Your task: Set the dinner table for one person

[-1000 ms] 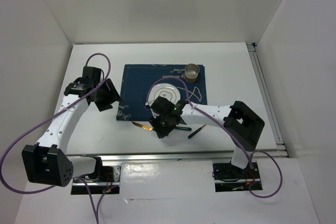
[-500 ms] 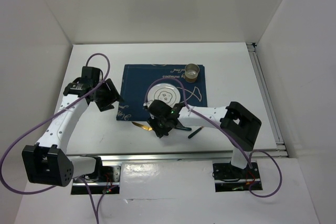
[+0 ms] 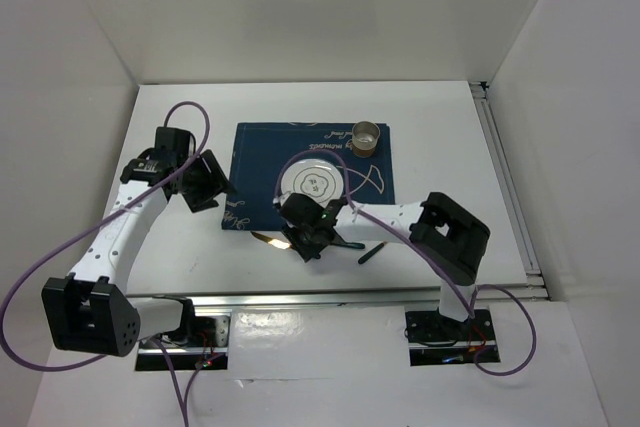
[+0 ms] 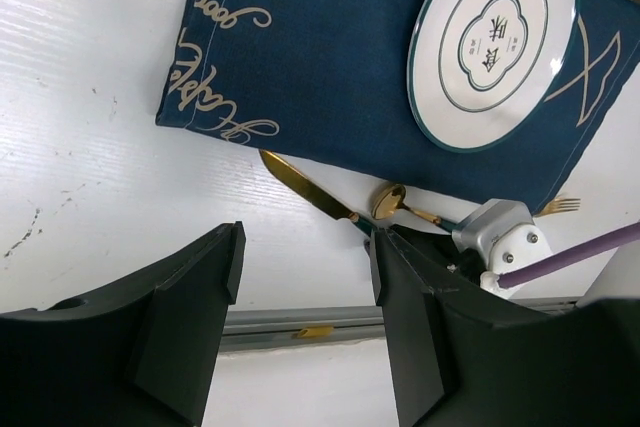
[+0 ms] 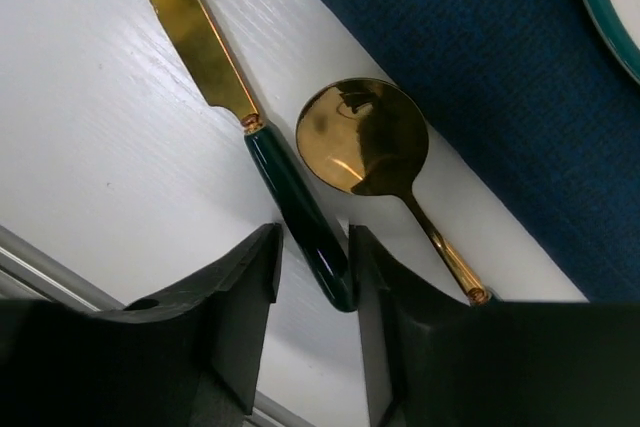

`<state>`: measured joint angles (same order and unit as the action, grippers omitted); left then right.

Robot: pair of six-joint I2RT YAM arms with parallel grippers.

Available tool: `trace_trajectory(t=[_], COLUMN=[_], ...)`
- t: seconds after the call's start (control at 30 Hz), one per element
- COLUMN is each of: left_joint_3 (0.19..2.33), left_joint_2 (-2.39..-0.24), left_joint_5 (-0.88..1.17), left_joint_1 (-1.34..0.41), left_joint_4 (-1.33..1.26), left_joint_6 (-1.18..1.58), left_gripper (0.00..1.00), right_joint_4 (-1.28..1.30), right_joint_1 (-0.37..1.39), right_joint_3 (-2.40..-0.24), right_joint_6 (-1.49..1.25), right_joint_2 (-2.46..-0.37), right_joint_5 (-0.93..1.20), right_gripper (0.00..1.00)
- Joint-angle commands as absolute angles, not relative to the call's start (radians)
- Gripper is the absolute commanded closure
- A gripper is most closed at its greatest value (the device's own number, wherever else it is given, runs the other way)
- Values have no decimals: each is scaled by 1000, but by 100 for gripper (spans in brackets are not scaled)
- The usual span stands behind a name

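The white dinner table (image 3: 440,147) carries a navy placemat (image 3: 260,162) with a white green-rimmed plate (image 3: 312,181) and a small metal cup (image 3: 367,137). A knife with a gold blade (image 5: 190,32) and dark green handle (image 5: 300,217) lies on the table just in front of the mat, beside a gold spoon (image 5: 360,137). My right gripper (image 5: 315,247) is low over the knife (image 3: 266,239), its jaws narrowly open on either side of the handle's end, with a gap on the left side. My left gripper (image 3: 205,182) is open and empty over the mat's left edge.
A fork (image 3: 375,250) with a dark handle lies right of my right gripper (image 3: 303,242). Aluminium rails run along the front edge (image 3: 330,297) and right edge (image 3: 505,187). White walls enclose the table. The left wrist view shows the plate (image 4: 495,42), knife (image 4: 305,187) and spoon (image 4: 390,202).
My right gripper has shifted a little left along the front of the mat, and its elbow has swung left with it. The left arm has barely moved.
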<state>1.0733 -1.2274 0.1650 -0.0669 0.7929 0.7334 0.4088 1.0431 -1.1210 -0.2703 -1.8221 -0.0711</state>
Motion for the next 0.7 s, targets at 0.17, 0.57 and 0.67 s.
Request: trace_trajectory(t=[0.17,0.57,0.67], left_joint_3=[1117,1129,1129], left_joint_2=[-1172,-1141,-1150], left_joint_5=[106,97,106], left_joint_1=[-61,-61,-61], left_joint_4=[851,842,822], left_joint_6=[670,689,689], left_gripper=[30,30,30], right_joint_4=[403,713,741], right_joint_1=[1127,1201,1154], right_joint_3=[-1089,-1192,-1181], right_joint_6=[-184,-187,-277], right_joint_2=[-1810,-1619,-1525], right_joint_5=[-32,-38,-127], right_gripper=[90,100,100])
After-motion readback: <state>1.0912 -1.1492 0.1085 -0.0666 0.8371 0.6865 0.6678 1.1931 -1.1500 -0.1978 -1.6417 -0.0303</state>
